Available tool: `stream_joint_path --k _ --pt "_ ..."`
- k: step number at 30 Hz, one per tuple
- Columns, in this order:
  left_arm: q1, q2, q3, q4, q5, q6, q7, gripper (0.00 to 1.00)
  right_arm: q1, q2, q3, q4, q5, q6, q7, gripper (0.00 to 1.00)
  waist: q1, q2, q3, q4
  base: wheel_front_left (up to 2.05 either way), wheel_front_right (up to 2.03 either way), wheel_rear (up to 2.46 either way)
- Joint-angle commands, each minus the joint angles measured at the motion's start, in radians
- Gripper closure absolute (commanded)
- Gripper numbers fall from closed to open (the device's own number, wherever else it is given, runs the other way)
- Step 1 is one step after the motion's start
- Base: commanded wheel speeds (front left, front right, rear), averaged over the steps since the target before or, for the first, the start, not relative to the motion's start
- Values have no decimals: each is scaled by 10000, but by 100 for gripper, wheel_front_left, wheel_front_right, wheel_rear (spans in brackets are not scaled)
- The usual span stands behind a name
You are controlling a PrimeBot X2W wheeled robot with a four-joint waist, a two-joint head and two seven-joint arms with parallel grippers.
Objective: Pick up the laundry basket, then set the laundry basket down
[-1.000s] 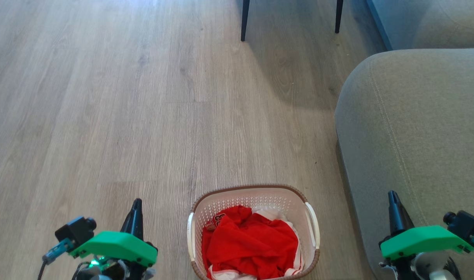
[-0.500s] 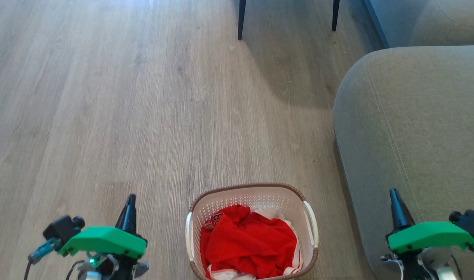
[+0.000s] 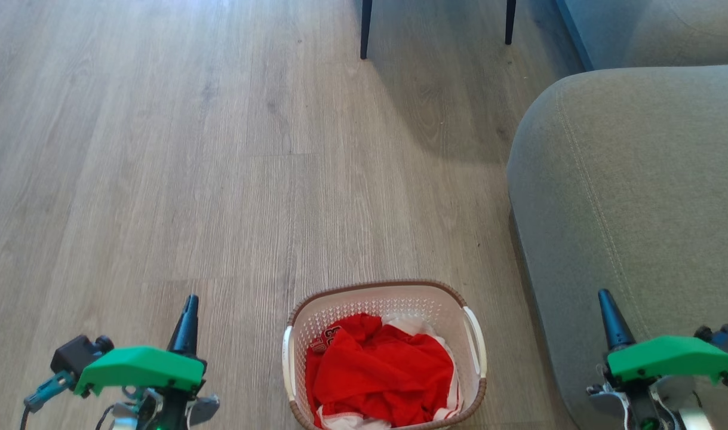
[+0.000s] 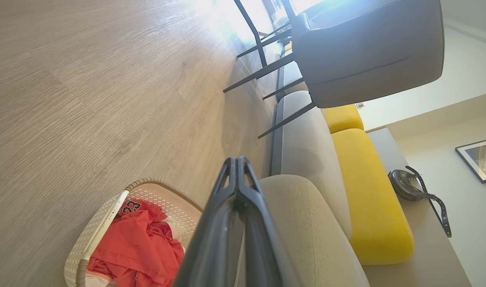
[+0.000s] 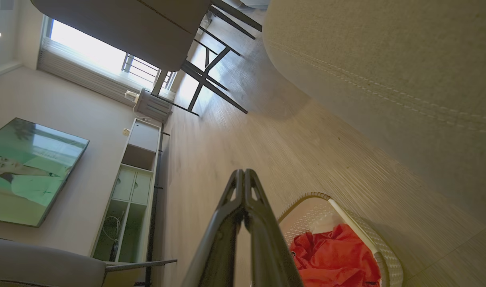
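**Head view.** Pale wooden floor (image 3: pixel 190 149) stretches ahead. The left gripper (image 3: pixel 189 307) rises at the lower left. Its two dark fingers are pressed together into a single point, and nothing is held between them. The right gripper (image 3: pixel 605 301) rises at the lower right in the same state, jaws fully closed and empty, in front of the rounded arm of a grey sofa (image 3: pixel 638 179). The laundry basket (image 3: pixel 387 301) stands on the floor between the two pairs of jaws, clear of both. Its far rim is about level with the fingertips. Red clothes (image 3: pixel 381 376) with white trim are heaped inside. Far beyond the fingertips stand two dark chair legs (image 3: pixel 365 27).

**Left wrist view.** The left gripper (image 4: pixel 237 161) points up the middle, fingers shut tight against each other and gripping nothing. The laundry basket (image 4: pixel 95 235) lies to the left of the jaws, below the tips and not touching them. The red clothes carry a black number. The sofa arm fills the space just right of the jaws, with a yellow cushion (image 4: pixel 370 199) further right. Beyond the tips is a grey chair (image 4: pixel 366 44) on dark legs.

**Right wrist view.** The right gripper (image 5: pixel 243 172) is also closed to a point and empty. The laundry basket (image 5: pixel 306 219) is just right of the jaws, below the tips, with a gap between them. The sofa looms above and to the right of the tips. Left of the jaws stands a white shelf unit (image 5: pixel 135 187), and further left is a television (image 5: pixel 31 167).
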Motion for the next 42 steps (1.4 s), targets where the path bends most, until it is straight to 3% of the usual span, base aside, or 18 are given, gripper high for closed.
stream_joint_path --k 1,42 --pt "-630 139 320 -343 -269 -110 73 100 -554 -221 51 -263 289 47 49 100 0 0 4 -9 0 0 0" --pt "-966 132 1642 -395 -4686 -799 1282 100 -1105 -230 -468 108 4758 69 1277 100 0 0 127 -302 0 0 0"
